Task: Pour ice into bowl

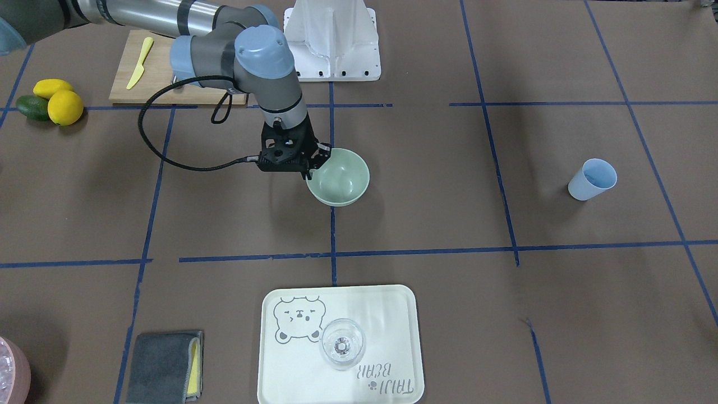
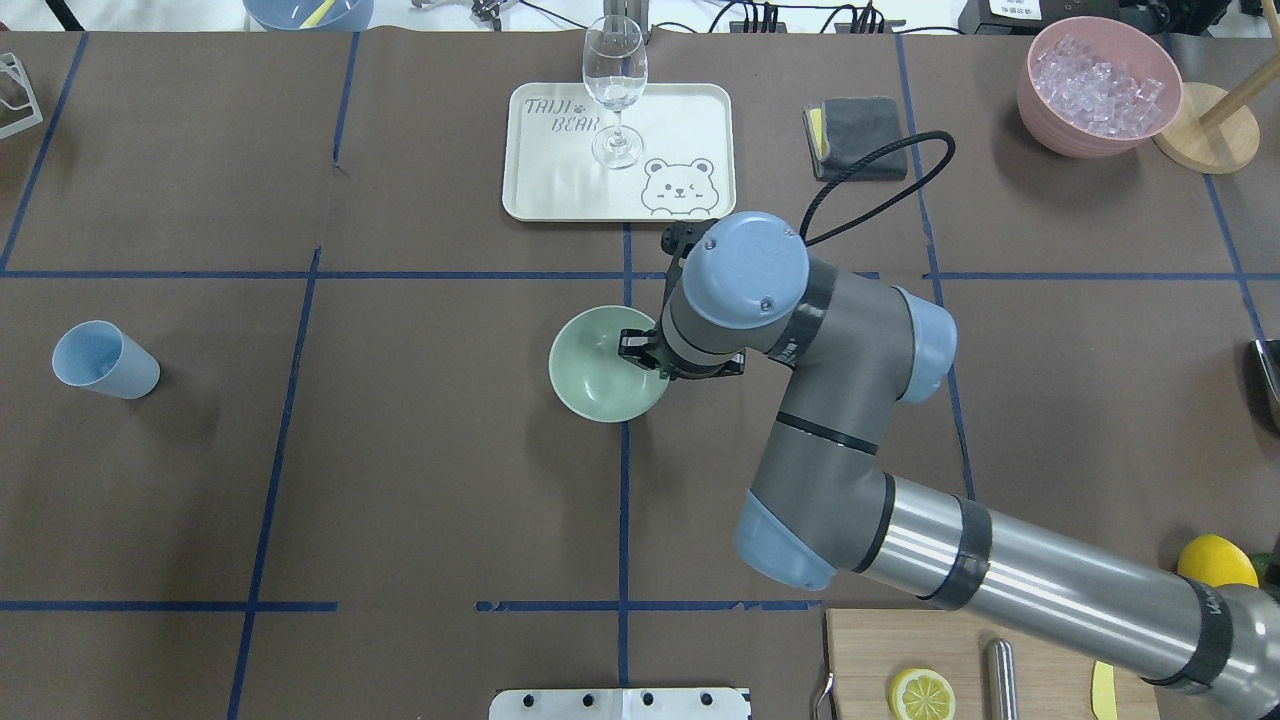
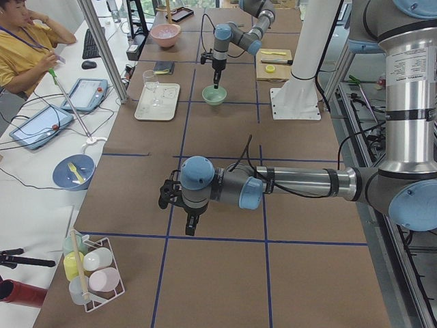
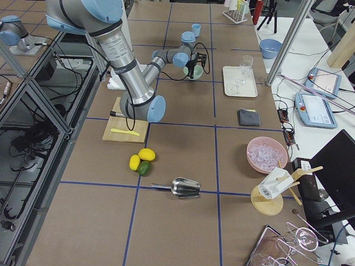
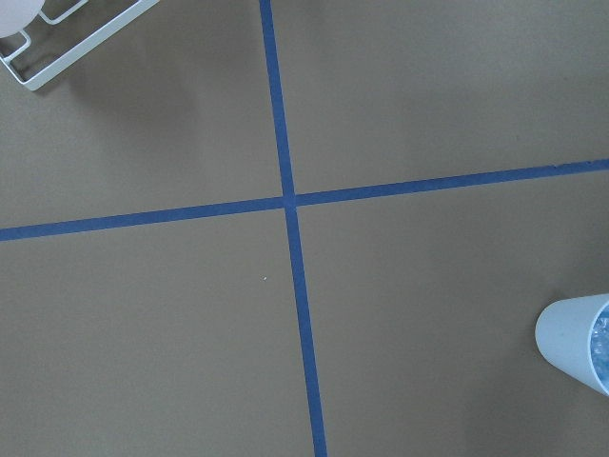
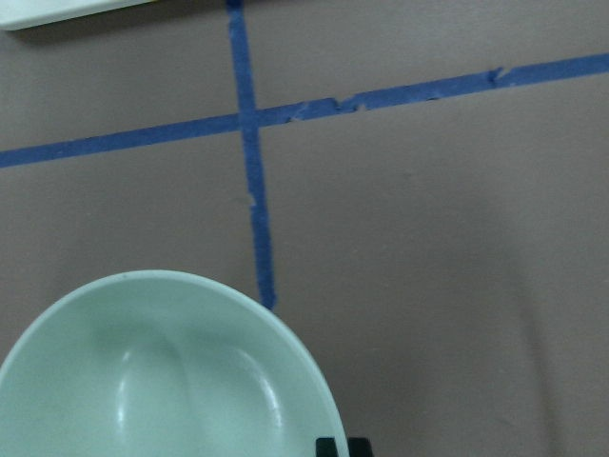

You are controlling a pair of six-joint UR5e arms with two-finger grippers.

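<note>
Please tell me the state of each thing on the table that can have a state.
Pale sage-green round bowl: upright, empty.
Right pincer: at that bowl's rim, gripping it.
Pale blue plastic cup: upright, something glassy inside.
Clear stemmed wine glass: upright, empty.
Pink round bowl: full of ice cubes.
Left pincer: open or shut, cannot tell.

Bowl (image 2: 585, 395) mid-table; glass (image 2: 614, 75) on tray (image 2: 560, 180) beyond; cup (image 2: 103, 360) far left, container (image 2: 1040, 115) far right.

The right arm (image 2: 1010, 575) reached forward, elbow bent, with its wrist turned down and the right gripper (image 1: 315, 164) pointing straight down. The left arm (image 3: 300, 183) stretched out low and level, the left gripper (image 3: 191, 224) hanging downward. Whether the left gripper was open or shut could not be told; the right was closed on the bowl's rim.
</note>
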